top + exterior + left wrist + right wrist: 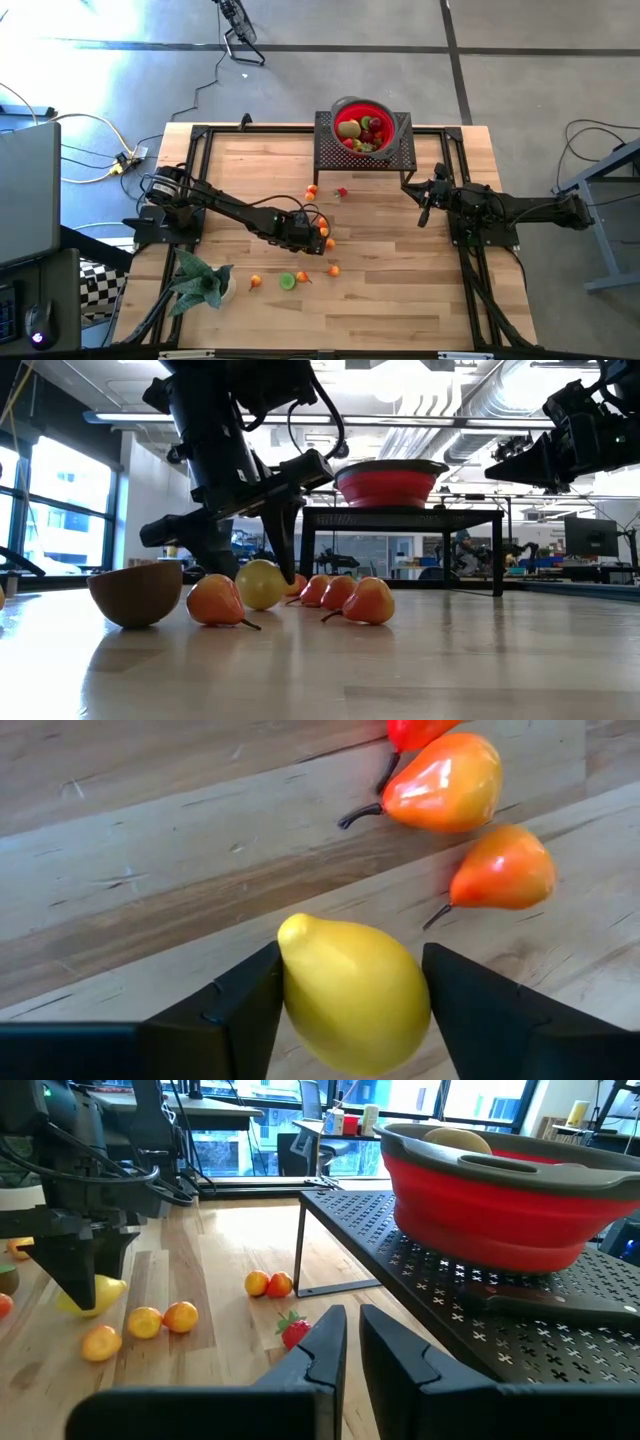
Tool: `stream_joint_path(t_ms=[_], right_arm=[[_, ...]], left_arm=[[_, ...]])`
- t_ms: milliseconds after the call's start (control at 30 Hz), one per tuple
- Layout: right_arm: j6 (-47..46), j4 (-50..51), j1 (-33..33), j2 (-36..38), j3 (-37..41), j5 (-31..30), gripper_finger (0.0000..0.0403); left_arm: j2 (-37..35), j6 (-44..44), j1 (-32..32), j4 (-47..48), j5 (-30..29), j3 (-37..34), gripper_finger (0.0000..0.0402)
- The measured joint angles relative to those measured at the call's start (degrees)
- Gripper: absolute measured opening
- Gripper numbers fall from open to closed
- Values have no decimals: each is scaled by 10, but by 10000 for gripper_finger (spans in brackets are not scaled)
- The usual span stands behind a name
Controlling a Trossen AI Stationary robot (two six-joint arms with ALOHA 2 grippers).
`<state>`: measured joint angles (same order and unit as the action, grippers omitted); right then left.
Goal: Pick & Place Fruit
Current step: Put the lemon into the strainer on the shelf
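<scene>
Left wrist view shows the left gripper [352, 1005] low over the wooden table [150, 850], its two dark fingers pressed against either side of a yellow lemon [352, 992], pinching it across its narrow width with the pointed end sticking out ahead; that grip across the short axis probably gives the pads the surest hold on a smooth, rounded toy. Just beyond the lemon lie small orange pear-shaped fruits [505, 868] with dark stems, near but not touching it. From the low view, the lemon [260, 584] appears to sit on or barely off the tabletop, so I judge the lift has not yet started. In the high view the red bowl [364, 126], already holding several fruits, stands on a black perforated stand [330, 150] at the table's far edge, well apart from the left gripper [302, 230], which suggests the lemon must be raised clear of the stand's height before travelling there. The right gripper [350, 1342] hangs near the stand, its fingers close together with a narrow gap and holding nothing, apparently waiting out of the way.
</scene>
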<state>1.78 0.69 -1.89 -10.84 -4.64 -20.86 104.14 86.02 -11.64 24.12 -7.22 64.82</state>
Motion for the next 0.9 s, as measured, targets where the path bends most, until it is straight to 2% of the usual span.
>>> stream_joint_path(t_ms=[600, 900], right_arm=[[0, 0, 0, 0, 0, 0, 26], [0, 0, 0, 0, 0, 0, 26]], left_arm=[[0, -2, 0, -3, 5, 0, 217], [-13, -20, 12, -10, 28, 0, 216]])
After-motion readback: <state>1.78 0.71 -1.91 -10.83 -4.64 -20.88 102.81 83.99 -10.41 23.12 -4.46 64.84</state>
